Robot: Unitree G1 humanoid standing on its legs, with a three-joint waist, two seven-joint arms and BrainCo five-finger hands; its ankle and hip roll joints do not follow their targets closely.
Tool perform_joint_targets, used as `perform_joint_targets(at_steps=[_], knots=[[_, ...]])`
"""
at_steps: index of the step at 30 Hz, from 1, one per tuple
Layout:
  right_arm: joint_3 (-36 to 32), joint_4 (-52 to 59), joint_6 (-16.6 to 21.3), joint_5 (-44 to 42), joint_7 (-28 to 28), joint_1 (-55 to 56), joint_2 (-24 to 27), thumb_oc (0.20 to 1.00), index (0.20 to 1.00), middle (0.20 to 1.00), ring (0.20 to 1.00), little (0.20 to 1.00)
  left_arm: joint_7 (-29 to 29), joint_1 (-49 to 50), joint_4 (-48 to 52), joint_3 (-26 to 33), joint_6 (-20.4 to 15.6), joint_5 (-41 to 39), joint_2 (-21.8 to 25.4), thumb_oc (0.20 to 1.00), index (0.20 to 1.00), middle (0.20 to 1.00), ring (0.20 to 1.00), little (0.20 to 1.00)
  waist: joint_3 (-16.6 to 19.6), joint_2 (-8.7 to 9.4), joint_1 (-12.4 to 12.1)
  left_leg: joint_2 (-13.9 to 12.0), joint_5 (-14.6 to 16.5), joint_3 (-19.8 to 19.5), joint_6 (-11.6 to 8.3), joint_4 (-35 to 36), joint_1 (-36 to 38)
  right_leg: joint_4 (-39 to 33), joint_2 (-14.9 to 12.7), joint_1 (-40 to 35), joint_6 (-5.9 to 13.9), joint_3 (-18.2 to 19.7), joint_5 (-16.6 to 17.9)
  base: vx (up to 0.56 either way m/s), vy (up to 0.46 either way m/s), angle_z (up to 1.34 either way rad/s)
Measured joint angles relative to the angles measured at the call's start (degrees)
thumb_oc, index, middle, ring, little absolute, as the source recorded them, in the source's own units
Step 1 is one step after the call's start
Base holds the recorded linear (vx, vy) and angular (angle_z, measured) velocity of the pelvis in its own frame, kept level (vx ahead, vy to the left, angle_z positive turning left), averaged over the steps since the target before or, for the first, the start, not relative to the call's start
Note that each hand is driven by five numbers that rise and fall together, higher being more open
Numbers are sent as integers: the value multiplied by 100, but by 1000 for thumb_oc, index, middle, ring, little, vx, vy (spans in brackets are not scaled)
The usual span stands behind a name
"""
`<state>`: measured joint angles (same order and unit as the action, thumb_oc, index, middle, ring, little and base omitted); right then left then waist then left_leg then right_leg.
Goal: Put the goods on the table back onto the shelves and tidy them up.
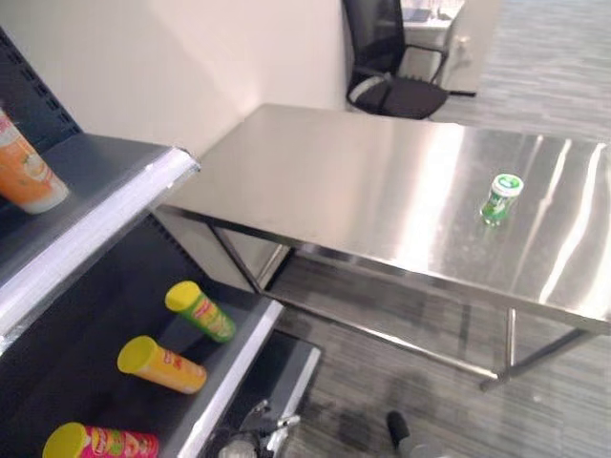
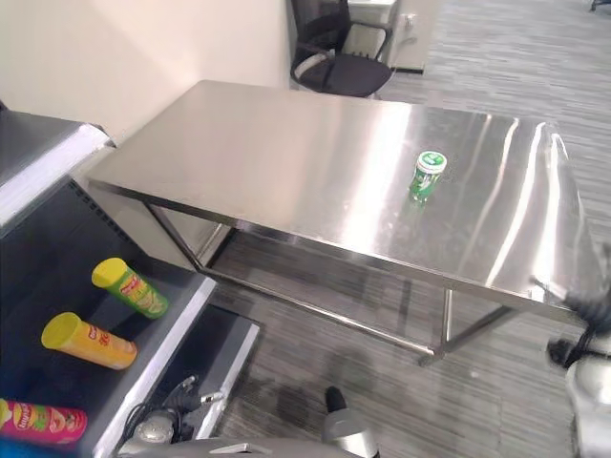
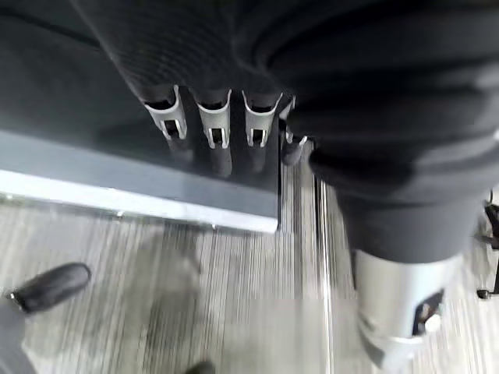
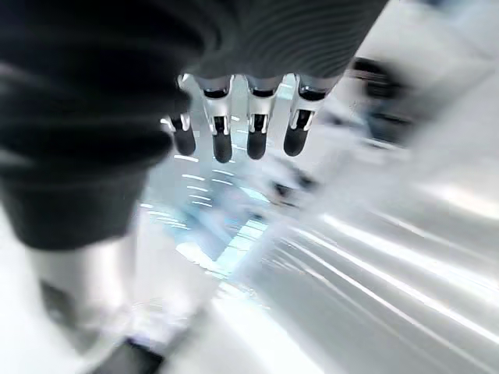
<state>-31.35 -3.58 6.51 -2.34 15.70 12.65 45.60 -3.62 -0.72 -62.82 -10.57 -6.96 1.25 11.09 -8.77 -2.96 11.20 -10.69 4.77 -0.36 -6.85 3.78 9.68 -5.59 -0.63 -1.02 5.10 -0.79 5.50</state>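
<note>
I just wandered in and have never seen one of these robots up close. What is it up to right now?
It is tidying goods from a steel table onto a dark shelf unit. Nothing is being held at this moment: the left hand and the right hand both hang with straight, empty fingers. One small green container stands alone on the table. On the shelves are three yellow-capped tubes lying down and an orange bottle above them.

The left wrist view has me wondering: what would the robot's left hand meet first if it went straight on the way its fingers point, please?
Probably the dark grey shelf board just past the left hand's straight fingers, though depth is unclear.
</note>
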Motion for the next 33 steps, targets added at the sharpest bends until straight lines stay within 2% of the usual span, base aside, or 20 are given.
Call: perform_joint_targets(at_steps=[2,4,8,11,12,15,17,20,21,22,24,27,28,33], knots=[[-129,237,41,-43,-147,26,330,1000,1000,1000,1000,1000,6,1,1,58,-2,-15,32,1000,1000,1000,1000,1000,-15,2,-24,-85,4,-176,-37,-26,-108,-33,48,-27,-44,-197,-60,50,-155,40],[-220,493,188,-50,-294,-77,426,1000,1000,1000,1000,1000,20,84,0,166,-1,-19,76,1000,1000,1000,1000,1000,-15,-5,-84,-132,-62,-208,-138,-11,-107,-32,97,-45,-91,-306,-91,44,-142,35],[-194,493,360,-112,-477,-261,526,1000,1000,1000,1000,1000,60,261,-60,198,3,-31,118,1000,1000,1000,1000,1000,-35,-53,-199,-184,-76,-252,-162,-70,-144,-32,141,-104,-120,-414,-124,32,-129,14],[-167,419,351,-216,-537,-252,534,1000,1000,1000,1000,1000,90,305,-99,195,6,-53,145,1000,1000,1000,1000,1000,-74,-24,-224,-210,-92,-357,-205,-87,-150,-31,144,-163,-163,-522,-168,29,-119,17],[-72,307,356,-222,-551,-329,596,1000,1000,1000,1000,1000,110,320,-97,197,4,-54,150,1000,1000,1000,1000,1000,-74,-72,-243,-220,-88,-357,-217,-93,-169,-29,165,-172,-169,-532,-172,49,-182,7],[344,-139,277,-222,-697,-365,1075,1000,1000,1000,1000,1000,154,317,-99,198,8,-57,179,1000,1000,1000,1000,1000,-166,-95,-240,-267,-27,-384,-300,-144,-171,-29,224,-226,-173,-546,-174,-1,-115,6],[487,-418,115,-206,-761,-333,1276,1000,1000,1000,1000,1000,157,278,-31,199,13,-110,272,1000,1000,1000,1000,1000,-245,-78,-289,-273,-6,-531,-328,-448,-405,-18,257,-229,-179,-628,-177,-26,-101,26],[485,-449,-7,-199,-772,-335,1267,1000,1000,1000,1000,1000,160,180,23,207,18,-114,296,1000,1000,1000,1000,1000,-441,5,-337,-195,-83,-454,-335,-838,-642,-33,171,-238,-224,-715,-148,-25,-38,31],[480,-586,-68,-199,-789,-336,1269,1000,1000,1000,1000,1000,164,97,33,182,21,-115,291,1000,1000,1000,1000,1000,-508,88,-343,-84,-213,-256,-227,-988,-776,-36,42,-236,-234,-809,-142,13,1,39],[480,-641,-126,-198,-815,-338,1269,1000,1000,1000,1000,1000,171,106,41,178,28,-115,280,1000,1000,1000,1000,1000,-519,99,-349,-38,-287,-130,-183,-945,-808,-34,-4,-233,-234,-830,-142,28,14,42],[495,-774,-172,-147,-849,-375,1268,1000,1000,1000,1000,1000,177,100,60,104,62,-115,270,1000,1000,1000,1000,1000,-534,81,-359,97,-196,117,-145,-754,-848,-34,-85,-190,-238,-886,-139,64,42,24],[794,-1031,-264,19,-862,-699,1255,1000,1000,1000,1000,1000,197,73,63,-42,94,-114,274,1000,1000,1000,1000,1000,-542,97,-389,377,-206,-27,-80,-441,-877,14,-235,26,-200,-791,-125,90,65,-8],[900,-1203,-284,38,-862,-760,1249,1000,1000,1000,1000,1000,202,88,72,-40,94,-114,288,1000,1000,1000,1000,1000,-540,94,-372,449,-285,-9,34,-313,-829,-8,-317,-6,-135,-791,-84,124,75,15],[1155,-1548,-389,246,-845,-1122,1205,1000,1000,1000,1000,1000,208,335,129,-40,103,-113,351,1000,1000,1000,1000,1000,-505,89,-376,629,-448,155,269,26,-578,-30,-501,-41,-15,-665,-13,112,68,-8]])
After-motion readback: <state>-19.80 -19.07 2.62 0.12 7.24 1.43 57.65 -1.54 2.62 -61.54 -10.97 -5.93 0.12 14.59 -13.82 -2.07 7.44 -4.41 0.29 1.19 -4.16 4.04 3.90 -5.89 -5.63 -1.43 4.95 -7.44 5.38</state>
